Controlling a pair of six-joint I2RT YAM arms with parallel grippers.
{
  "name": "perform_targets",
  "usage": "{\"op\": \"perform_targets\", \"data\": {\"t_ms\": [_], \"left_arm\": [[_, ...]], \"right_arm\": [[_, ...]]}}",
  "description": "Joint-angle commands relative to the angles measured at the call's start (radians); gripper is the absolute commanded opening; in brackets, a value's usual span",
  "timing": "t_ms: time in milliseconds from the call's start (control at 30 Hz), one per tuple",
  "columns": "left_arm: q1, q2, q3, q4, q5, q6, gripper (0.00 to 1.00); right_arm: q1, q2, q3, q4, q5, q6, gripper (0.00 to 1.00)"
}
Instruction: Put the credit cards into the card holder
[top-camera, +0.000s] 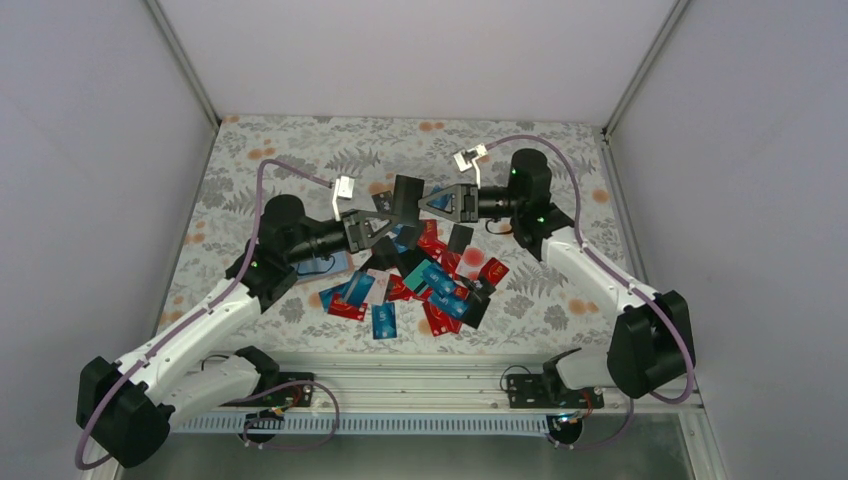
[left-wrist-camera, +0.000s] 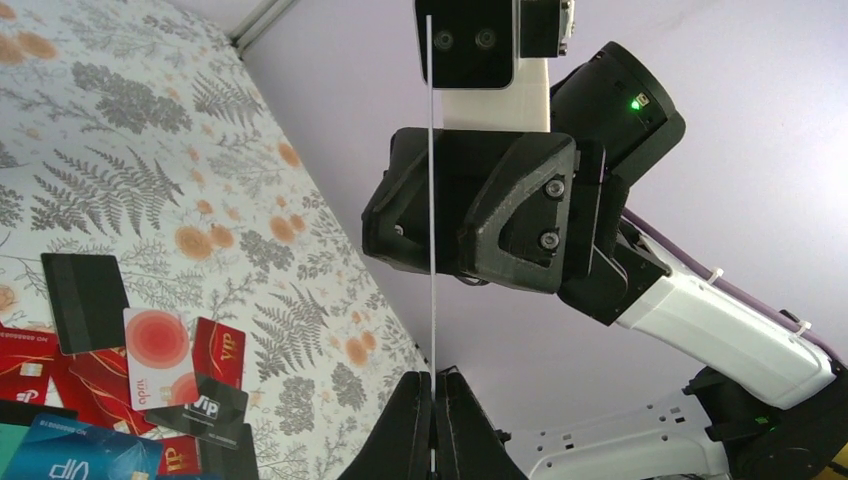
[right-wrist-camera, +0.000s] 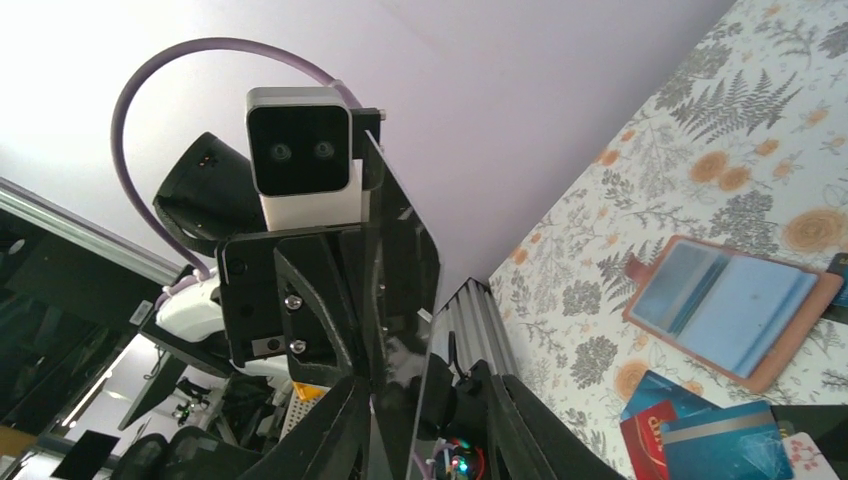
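My left gripper (top-camera: 388, 217) is shut on a black credit card (top-camera: 407, 196) and holds it upright in the air above the pile. In the left wrist view the card shows edge-on (left-wrist-camera: 431, 200) between the closed fingers (left-wrist-camera: 433, 385). My right gripper (top-camera: 428, 203) faces it, open, with the card (right-wrist-camera: 400, 260) standing between its spread fingers (right-wrist-camera: 425, 385), close to one finger and apart from the other. Many credit cards (top-camera: 425, 285) in red, blue, teal and black lie heaped mid-table. The tan card holder (right-wrist-camera: 730, 310) lies open and flat; it also shows under the left arm in the top view (top-camera: 325, 266).
The floral table cover (top-camera: 560, 160) is bounded by white walls left, right and back. A metal rail (top-camera: 440, 375) runs along the near edge. Cards lie close to the holder's edge (right-wrist-camera: 700, 430).
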Motion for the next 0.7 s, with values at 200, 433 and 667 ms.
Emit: {"op": "perform_targets", "data": {"t_ms": [200,433,667], "left_arm": [[0.004,-0.018,0.013,0.048,0.013,-0.014,0.02],[0.005,-0.011,0.003,0.047,0.017,-0.011,0.02],[0.007,-0.024,0.071,-0.170,-0.075,0.127,0.43]], "right_arm": [[0.043,0.018,0.055,0.089,-0.045,0.061,0.14],[0.058,0.028,0.071,0.117,-0.060,0.080,0.04],[0.058,0.042,0.118,-0.064,-0.046,-0.056,0.04]]}}
